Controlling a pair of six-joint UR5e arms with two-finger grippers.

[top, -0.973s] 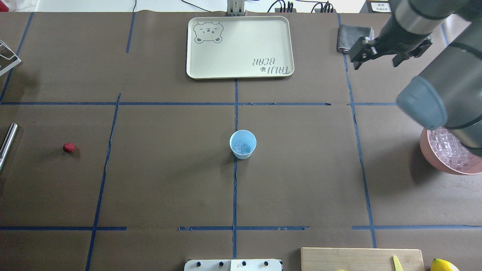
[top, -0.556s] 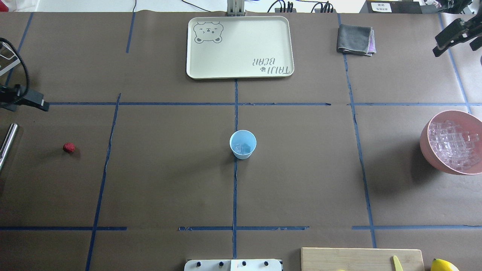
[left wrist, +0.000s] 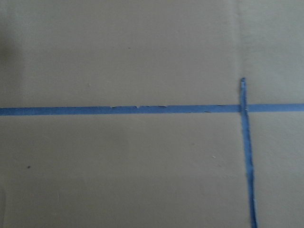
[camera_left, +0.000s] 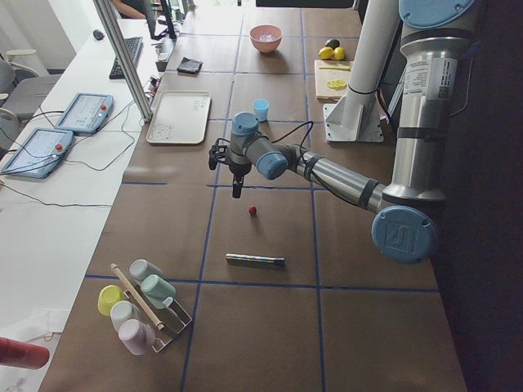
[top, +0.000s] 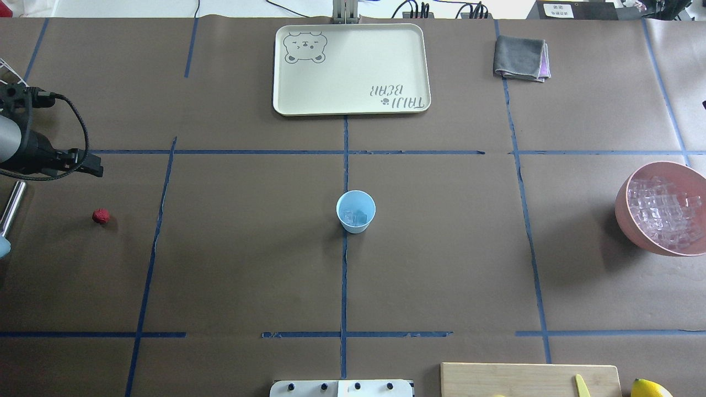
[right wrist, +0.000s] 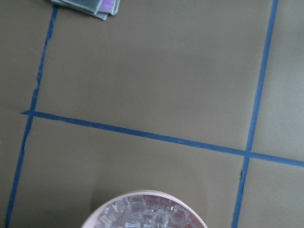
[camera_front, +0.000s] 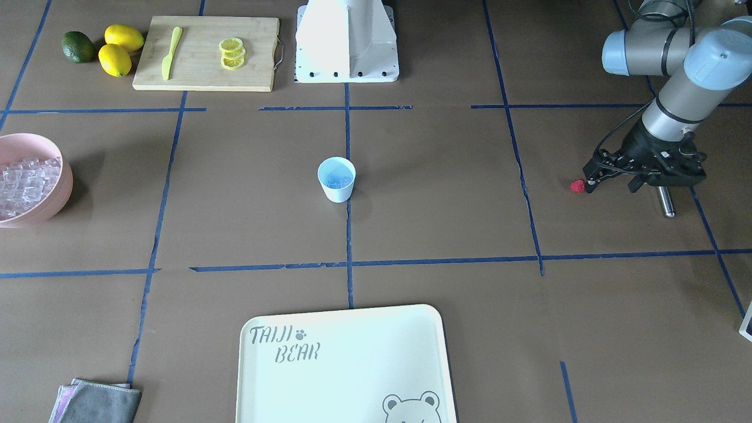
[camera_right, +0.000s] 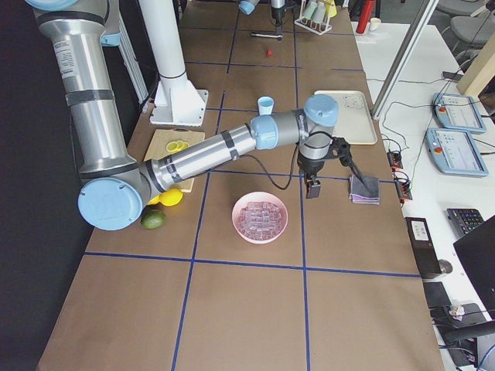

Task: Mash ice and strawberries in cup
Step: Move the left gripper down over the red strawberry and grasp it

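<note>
The small light blue cup (top: 356,211), tapered, smooth and without a handle, stands upright in the middle of the desk (top: 248,259), on a blue tape line over matt brown paper. A few pieces of ice (top: 353,217), clear glassy cubes, lie in its bottom. The strawberry (top: 100,216), a small round bumpy red piece, lies on the bare paper far out to the left, well apart from the cup.

The left claw (camera_front: 611,183) hangs above the desk near the strawberry, on its far side, with its black jaws apart and nothing between them. A shiny metal rod (camera_front: 665,202) lies on the desk under that arm.

The right claw (camera_right: 334,184) hovers between a round pink bowl (top: 627,223), heaped with more such cubes, and a folded grey cloth (top: 518,58); its jaws are apart. A cream rectangular tray (top: 351,69) with rounded corners lies at the far middle.
</note>
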